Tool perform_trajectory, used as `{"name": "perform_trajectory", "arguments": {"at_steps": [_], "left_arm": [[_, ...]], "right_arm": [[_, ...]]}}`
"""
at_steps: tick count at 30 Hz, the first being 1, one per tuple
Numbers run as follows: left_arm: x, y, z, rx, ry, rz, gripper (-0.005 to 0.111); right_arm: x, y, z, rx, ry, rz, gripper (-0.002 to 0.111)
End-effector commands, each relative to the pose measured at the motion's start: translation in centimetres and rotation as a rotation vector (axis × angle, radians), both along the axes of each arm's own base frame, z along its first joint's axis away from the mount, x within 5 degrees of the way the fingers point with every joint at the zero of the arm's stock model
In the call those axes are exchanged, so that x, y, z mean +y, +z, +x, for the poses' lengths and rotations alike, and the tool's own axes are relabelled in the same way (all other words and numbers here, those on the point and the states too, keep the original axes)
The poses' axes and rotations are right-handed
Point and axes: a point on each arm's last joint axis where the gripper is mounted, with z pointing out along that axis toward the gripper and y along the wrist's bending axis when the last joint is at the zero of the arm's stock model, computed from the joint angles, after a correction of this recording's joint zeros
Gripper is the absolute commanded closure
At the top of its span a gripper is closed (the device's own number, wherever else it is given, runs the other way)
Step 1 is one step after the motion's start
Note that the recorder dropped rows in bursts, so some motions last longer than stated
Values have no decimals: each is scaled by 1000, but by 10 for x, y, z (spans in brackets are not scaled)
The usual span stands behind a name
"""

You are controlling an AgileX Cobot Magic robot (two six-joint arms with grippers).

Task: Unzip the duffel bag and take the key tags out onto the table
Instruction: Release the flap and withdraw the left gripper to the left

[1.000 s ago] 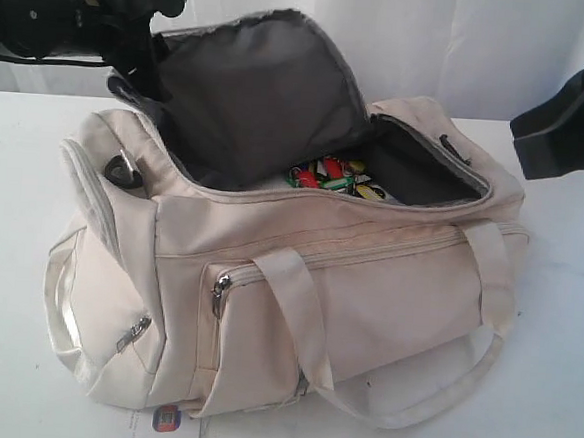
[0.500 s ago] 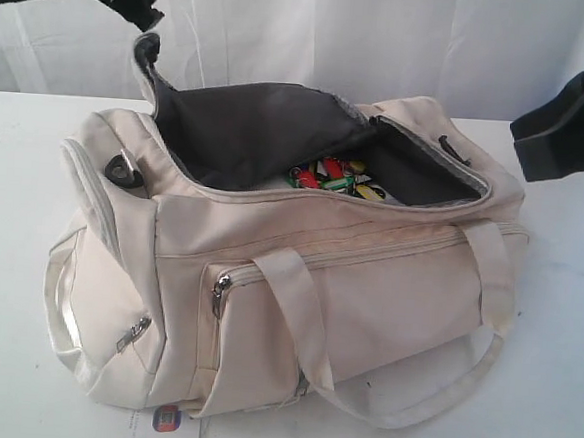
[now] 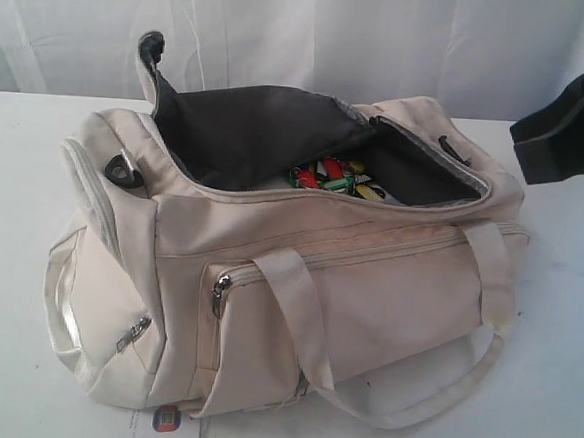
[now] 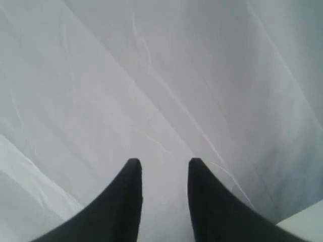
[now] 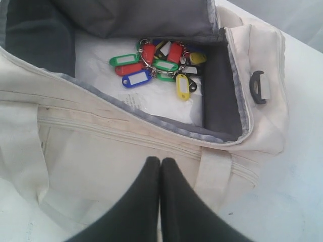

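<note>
The cream duffel bag (image 3: 266,307) lies on the white table (image 3: 550,397) with its top flap (image 3: 248,126) unzipped and slumped back, dark lining showing. The key tags (image 3: 335,177) lie inside on the bag's floor; in the right wrist view the key tags (image 5: 159,65) form a bunch of red, green, blue and yellow. My right gripper (image 5: 160,162) is shut and empty, hovering over the duffel bag (image 5: 101,146) near its side. The right arm (image 3: 569,123) shows at the right edge. My left gripper (image 4: 164,164) is open, holds nothing and faces a white curtain (image 4: 151,75); it is outside the exterior view.
A small red-blue round sticker (image 3: 166,420) lies on the table by the bag's front corner. Webbing handles (image 3: 295,319) drape over the bag's front. A white curtain (image 3: 335,32) hangs behind the table.
The left gripper let go of the flap and rose out of the exterior view. The flap sank back, its corner still standing up. The right arm has not moved.
</note>
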Motion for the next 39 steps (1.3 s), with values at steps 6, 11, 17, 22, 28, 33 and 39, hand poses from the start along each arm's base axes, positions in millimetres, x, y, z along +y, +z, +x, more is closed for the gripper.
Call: {"name": "perform_trajectory", "arguments": {"at_steps": [6,11,17,22,28,33,39], "left_arm": [[29,19,-47,79,172,-142,104],[37,3,-69,136,281,-76,107],[15,-27,-95,195,132,-29,107],[-18,-24,-118,216,-337,-426,107],[-31,-20,-127,232,-568,-474,107],[-29,-36,-125,279,-569,-481,107],[-24,-36,-133,474,-859,-710,107]], "right_arm": [[-1,-2,-1,9,-3,-1,108],[-1,-1,-2,13,-2,7,108],[-1,-1,-2,14,-1,8,108],[-1,-1,-1,3,-4,14,108],[0,-4,0,8,-6,11,108],[0,-4,0,11,-5,12,108],[0,-4,0,10,-6,15,108]]}}
